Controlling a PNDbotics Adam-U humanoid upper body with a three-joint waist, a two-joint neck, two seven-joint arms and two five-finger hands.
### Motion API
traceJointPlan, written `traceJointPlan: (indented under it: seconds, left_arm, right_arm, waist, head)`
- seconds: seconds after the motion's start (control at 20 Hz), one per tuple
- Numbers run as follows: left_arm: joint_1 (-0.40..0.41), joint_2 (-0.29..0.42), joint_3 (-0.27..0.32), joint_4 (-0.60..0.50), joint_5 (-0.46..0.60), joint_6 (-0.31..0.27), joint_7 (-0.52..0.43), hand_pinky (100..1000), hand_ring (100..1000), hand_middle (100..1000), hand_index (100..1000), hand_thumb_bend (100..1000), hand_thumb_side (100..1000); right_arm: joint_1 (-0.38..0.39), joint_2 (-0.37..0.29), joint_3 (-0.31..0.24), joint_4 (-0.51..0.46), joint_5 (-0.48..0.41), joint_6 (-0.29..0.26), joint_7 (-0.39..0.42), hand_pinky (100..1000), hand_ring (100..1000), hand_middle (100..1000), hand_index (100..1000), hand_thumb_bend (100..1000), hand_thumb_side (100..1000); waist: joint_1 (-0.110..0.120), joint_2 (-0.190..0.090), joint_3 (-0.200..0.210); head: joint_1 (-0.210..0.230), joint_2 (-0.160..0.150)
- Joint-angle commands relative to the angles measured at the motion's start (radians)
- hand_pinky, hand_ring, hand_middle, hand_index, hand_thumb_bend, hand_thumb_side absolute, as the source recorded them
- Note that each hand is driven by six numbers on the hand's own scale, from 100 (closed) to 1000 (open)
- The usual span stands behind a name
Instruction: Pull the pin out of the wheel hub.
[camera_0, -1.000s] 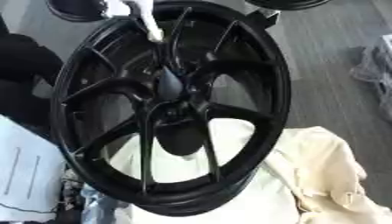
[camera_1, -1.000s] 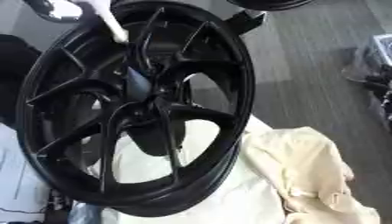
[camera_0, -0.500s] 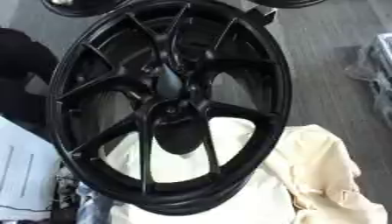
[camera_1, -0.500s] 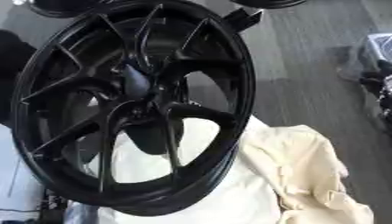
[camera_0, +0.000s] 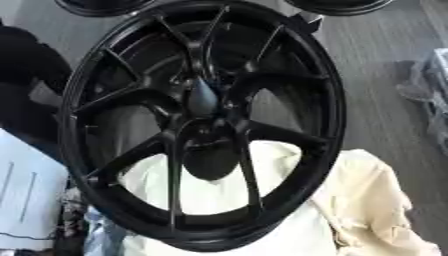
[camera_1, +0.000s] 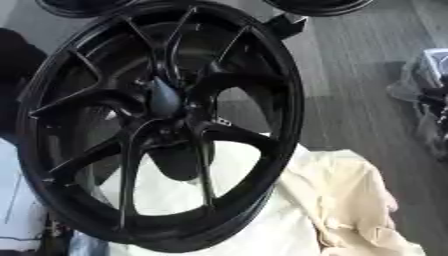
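Filling most of both views, the black wheel hub (camera_0: 201, 125) stood tilted on its rim, its thin spokes fanning out from a dark pointed centre cap (camera_0: 201, 97). No pin could be made out on it; the cap was blue-grey and the spokes black. The wheel's lower rim sat against a cream cloth (camera_0: 367, 200), which showed pale through the lower gaps between the spokes and spread out to the right of the wheel. Grey floor (camera_0: 376, 75) lay behind and to the right. At the lower left edge was a white sheet (camera_0: 26, 200). Parts of two more dark wheels (camera_1: 319, 5) showed along the top edge. Neither robot hand appeared in either view, so their fingers could not be judged.
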Motion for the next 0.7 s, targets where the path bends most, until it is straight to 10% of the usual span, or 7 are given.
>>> traceJointPlan:
  seconds: [0.05,0.2,0.3,0.5,0.65,0.7]
  left_arm:
    - [0.047,-0.024,0.046,-0.010,0.019,0.006,0.053,798,605,516,433,100,115]
    - [0.099,-0.081,0.058,0.007,0.048,0.006,0.073,825,692,623,671,100,269]
    - [0.118,-0.110,0.066,0.019,0.060,-0.005,0.091,855,770,735,822,503,668]
    - [0.128,-0.129,0.069,0.057,0.049,-0.011,0.120,870,808,784,891,854,1000]
    - [0.121,-0.134,0.068,0.072,0.043,-0.004,0.143,866,805,785,886,793,999]
    - [0.116,-0.138,0.073,0.071,0.051,0.000,0.162,854,791,781,866,559,916]
  right_arm:
    - [-0.003,-0.014,-0.016,-0.028,-0.007,-0.001,-0.008,1000,840,747,915,100,727]
    - [-0.002,-0.012,-0.018,-0.028,-0.009,0.000,-0.009,1000,840,747,915,100,727]
    - [-0.004,-0.011,-0.018,-0.027,-0.011,0.000,-0.009,1000,840,747,915,100,726]
    - [-0.006,-0.009,-0.017,-0.026,-0.016,0.002,-0.006,1000,840,747,915,100,729]
    - [-0.006,-0.004,-0.016,-0.023,-0.015,0.005,-0.003,1000,840,745,915,100,731]
    - [-0.005,-0.002,-0.017,-0.023,-0.014,0.005,-0.004,1000,840,745,914,100,739]
  waist:
    - [-0.002,-0.016,0.005]
    - [-0.004,-0.016,0.008]
    - [-0.004,-0.017,0.006]
    - [-0.003,-0.021,-0.002]
    - [-0.004,-0.021,-0.007]
    - [-0.004,-0.021,-0.007]
  head:
    - [0.001,-0.018]
    - [0.002,-0.019]
    - [0.003,-0.019]
    - [0.011,-0.023]
    - [0.010,-0.021]
    - [0.010,-0.019]
